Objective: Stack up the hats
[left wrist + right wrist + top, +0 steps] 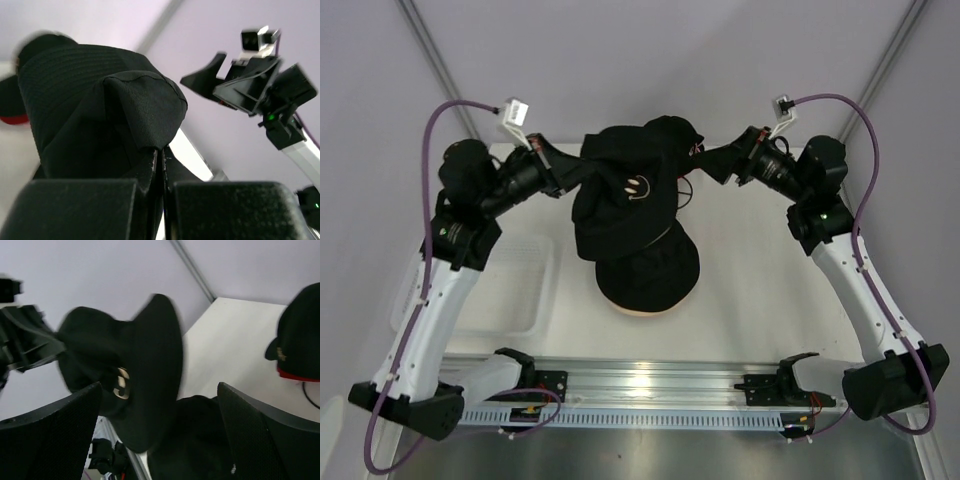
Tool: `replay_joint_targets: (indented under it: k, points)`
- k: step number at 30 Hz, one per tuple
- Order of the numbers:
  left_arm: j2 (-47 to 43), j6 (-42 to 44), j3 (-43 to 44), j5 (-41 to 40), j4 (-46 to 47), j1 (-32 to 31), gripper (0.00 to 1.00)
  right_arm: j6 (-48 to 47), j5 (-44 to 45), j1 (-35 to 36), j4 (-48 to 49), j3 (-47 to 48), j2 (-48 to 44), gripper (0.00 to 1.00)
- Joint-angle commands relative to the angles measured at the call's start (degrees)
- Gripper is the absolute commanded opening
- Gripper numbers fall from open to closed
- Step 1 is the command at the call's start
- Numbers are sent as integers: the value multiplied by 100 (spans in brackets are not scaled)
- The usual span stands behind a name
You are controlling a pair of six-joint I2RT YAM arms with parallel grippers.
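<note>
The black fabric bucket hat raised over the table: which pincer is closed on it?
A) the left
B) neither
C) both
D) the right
A: the left pincer is shut on the black fabric bucket hat, while the right pincer stands wide open beside it.

Soft, even light falls from above. In the top view the white table (760, 290) is bright, a glare patch sits on the metal rail (645, 372), and the black hat (620, 200) shows almost no detail. The left wrist view is backlit by the pale wall (100, 20), and the left gripper (161, 157) is dark, grainy and soft. In the right wrist view the hat and the left gripper are blurred.
</note>
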Motion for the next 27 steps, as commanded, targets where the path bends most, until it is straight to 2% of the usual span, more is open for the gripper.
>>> replay_joint_targets:
  k: [1, 6, 13, 19, 22, 23, 25, 26, 27]
  points:
    - [285, 72, 311, 396, 104, -432, 1, -111, 15, 333, 170, -32, -249, 99]
    - [487, 300, 267, 791, 200, -697, 1, -84, 288, 457, 90, -452, -293, 99]
    - [698, 845, 232, 1829, 174, -706, 1, -383, 561, 474, -190, -603, -232, 99]
    - [821, 908, 73, 2031, 270, -706, 1, -94, 157, 483, 99, -639, -82, 97]
    - [900, 1064, -6, 1813, 297, -706, 1, 38, -106, 466, 161, -630, -47, 80]
    - [935, 1118, -15, 1733, 219, -706, 1, 117, -177, 474, 170, -630, -38, 65]
    - [1032, 1258, -6, 1523, 139, -706, 1, 170, -308, 474, 48, -630, -73, 44]
    - [1067, 1294, 3, 1461, 122, -706, 1, 170, -309, 474, -5, -673, -108, 12]
    - [1102, 1346, 38, 1390, 34, -706, 1, 179, -266, 474, -84, -726, -169, 0]
